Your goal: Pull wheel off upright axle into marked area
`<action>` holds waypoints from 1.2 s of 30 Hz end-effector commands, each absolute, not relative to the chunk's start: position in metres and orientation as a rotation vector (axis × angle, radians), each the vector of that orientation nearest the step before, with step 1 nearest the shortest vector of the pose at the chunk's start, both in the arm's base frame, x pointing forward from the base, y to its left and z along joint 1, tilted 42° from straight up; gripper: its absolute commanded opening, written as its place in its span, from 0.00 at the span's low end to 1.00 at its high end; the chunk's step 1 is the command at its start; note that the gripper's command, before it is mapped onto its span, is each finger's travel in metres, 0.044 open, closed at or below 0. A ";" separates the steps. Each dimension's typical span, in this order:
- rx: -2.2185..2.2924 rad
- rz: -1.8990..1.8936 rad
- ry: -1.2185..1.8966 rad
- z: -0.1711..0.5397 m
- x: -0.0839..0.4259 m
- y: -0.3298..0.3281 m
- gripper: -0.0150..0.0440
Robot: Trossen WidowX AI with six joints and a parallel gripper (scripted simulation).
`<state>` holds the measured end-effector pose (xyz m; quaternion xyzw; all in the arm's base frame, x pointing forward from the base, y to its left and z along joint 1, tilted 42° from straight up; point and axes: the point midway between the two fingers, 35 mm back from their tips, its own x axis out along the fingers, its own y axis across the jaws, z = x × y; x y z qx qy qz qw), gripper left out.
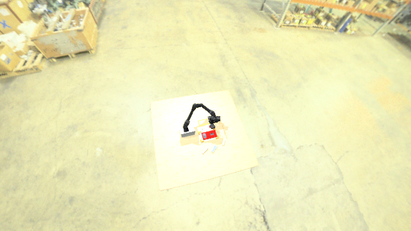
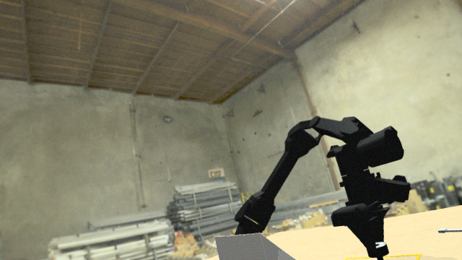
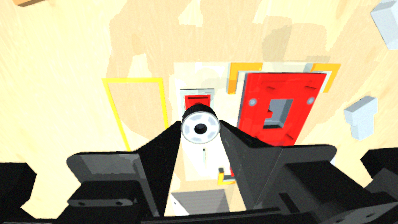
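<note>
1. One wheel [image 3: 200, 128], pale with a dark hub hole, sat at the centre of the wrist frame, and we saw the gripper [image 3: 200, 134] clamped on it, a dark finger [image 3: 165, 150] pressing each side.
2. We judged the pulling-off step to be in hand: the wheel was still over the small red base [image 3: 196, 100] showing just above it in frame, though we could not make out the axle itself.
3. The yellow-outlined marked area [image 3: 134, 80] lay left of centre, near the wheel.
4. Next, we reckoned, the wheel had to come off the axle, shift leftward over that outline, go down onto the table [image 3: 60, 75], then the jaws should part and lift clear.
</note>
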<state>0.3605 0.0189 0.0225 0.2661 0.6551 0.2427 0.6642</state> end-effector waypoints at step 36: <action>0.600 0.545 1.477 0.034 0.360 0.008 0.25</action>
